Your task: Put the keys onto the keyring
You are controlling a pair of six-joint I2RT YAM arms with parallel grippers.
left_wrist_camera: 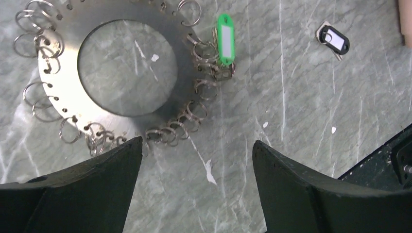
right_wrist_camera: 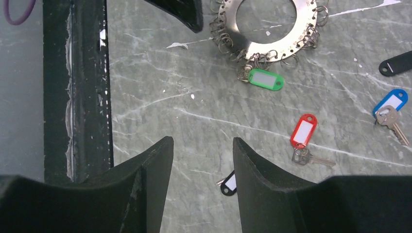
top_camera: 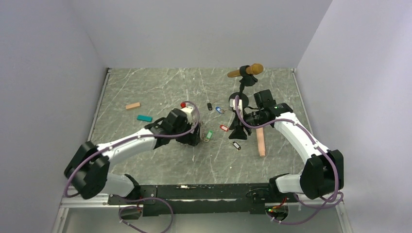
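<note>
keyring [left_wrist_camera: 58, 73]: lies flat on the bench [top_camera: 160, 87], wide hole facing up, just ahead of the left jaws. it is round, so it has no long axis. its rim is hung with many small split rings [left_wrist_camera: 69, 131].
done so far: the green-tag key [left_wrist_camera: 225, 39] lies against the rim with its own small ring in among the split rings. it looks hooked on, but i cannot tell whether it is threaded or only touching.
left to do: four keys lie loose on the bench, well apart from the keyring. these are the red-tag key [right_wrist_camera: 303, 131], the blue-tag key [right_wrist_camera: 390, 103], the far black-tag key [right_wrist_camera: 397, 63] and the near black-tag key [right_wrist_camera: 228, 184]. by my reading the task is early, one key at best.
green tag axis: it runs alongside the rim, roughly tangent to it.
red key axis: the tag is nearly upright in the right wrist view, and the blade points right.
blue key axis: the tag runs diagonally, and the blade points down and right.
near black key: it shows low in the gap of the right jaws, on the bench and partly hidden, so its axis is unclear.
left jaws: spread wide, nothing between them, hovering at the keyring's edge.
right jaws: parted about halfway, gripping nothing, above the near black-tag key.
</note>
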